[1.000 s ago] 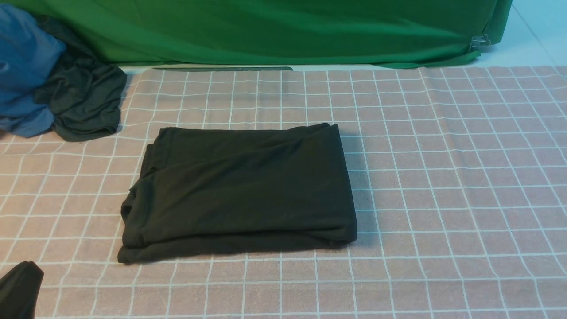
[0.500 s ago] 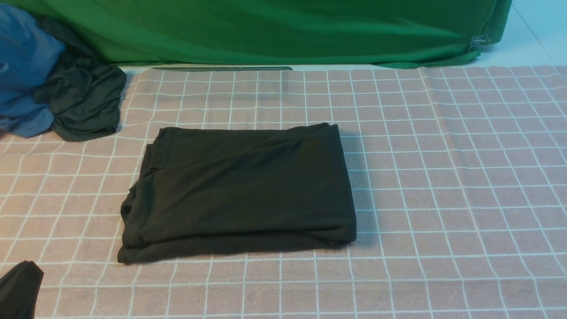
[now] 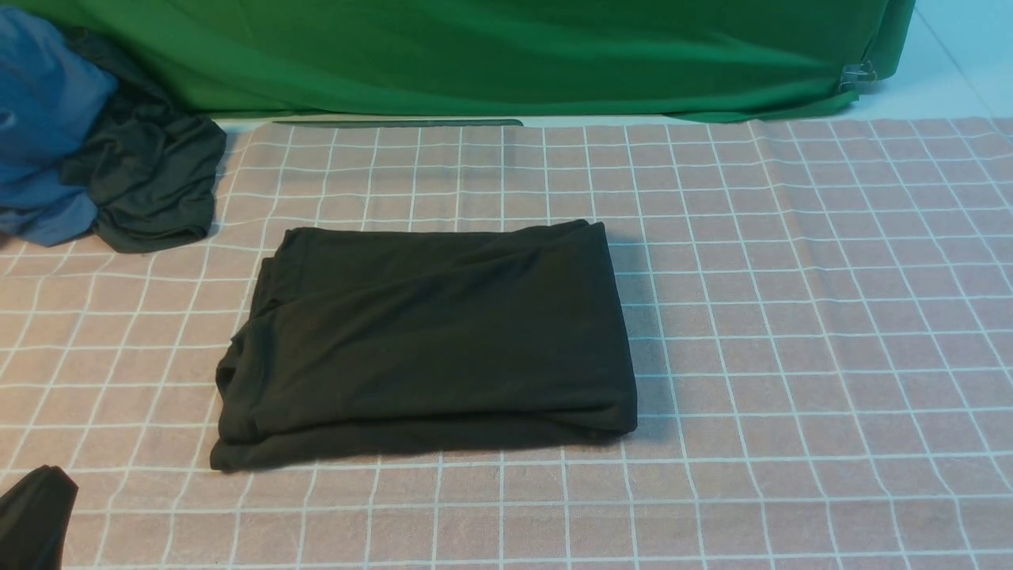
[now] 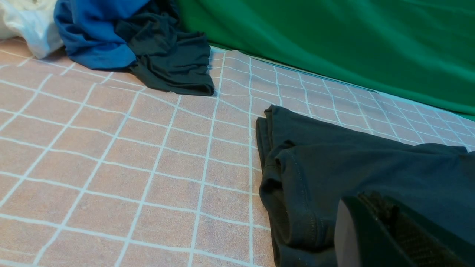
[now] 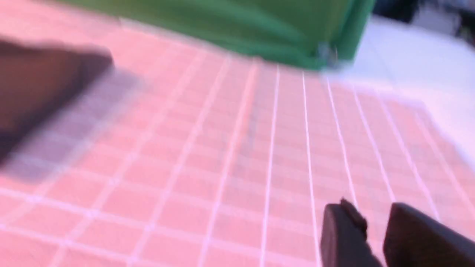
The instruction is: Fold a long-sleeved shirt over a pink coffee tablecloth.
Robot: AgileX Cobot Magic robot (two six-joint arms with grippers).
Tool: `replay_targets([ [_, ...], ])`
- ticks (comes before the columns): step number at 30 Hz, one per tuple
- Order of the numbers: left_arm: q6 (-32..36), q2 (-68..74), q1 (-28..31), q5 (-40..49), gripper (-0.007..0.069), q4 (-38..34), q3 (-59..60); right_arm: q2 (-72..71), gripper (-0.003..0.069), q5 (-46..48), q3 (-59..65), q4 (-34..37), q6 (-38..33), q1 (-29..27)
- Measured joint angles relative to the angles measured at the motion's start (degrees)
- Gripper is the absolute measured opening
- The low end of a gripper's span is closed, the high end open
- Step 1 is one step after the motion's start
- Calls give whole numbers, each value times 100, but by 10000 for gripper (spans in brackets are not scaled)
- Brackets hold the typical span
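The long-sleeved shirt [image 3: 431, 340] lies folded into a dark, flat rectangle in the middle of the pink coffee tablecloth [image 3: 791, 317]. My left gripper [image 3: 36, 514] shows only as a dark tip at the near left corner. In the left wrist view this left gripper [image 4: 358, 207] has its jaws shut with nothing in them, close to the shirt's [image 4: 371, 163] folded near-left edge. My right gripper [image 5: 374, 215] is outside the front view. It hangs over bare tablecloth [image 5: 222, 167] with a gap between its fingers and nothing in it. The shirt [image 5: 37, 81] is a blurred dark shape off to its side.
A bunched pile of blue and dark garments [image 3: 95, 142] sits at the far left corner, with a white cloth [image 4: 26, 22] beside it. A bright green cloth [image 3: 475, 47] hangs along the back edge, held by a clip [image 3: 859, 75]. The right wrist view is blurred.
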Motion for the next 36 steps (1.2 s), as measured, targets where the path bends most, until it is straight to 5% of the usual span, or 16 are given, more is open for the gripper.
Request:
replay_targets([
  [36, 5, 0, 0, 0, 15, 0, 0, -118, 237, 6, 38, 4, 124, -148],
])
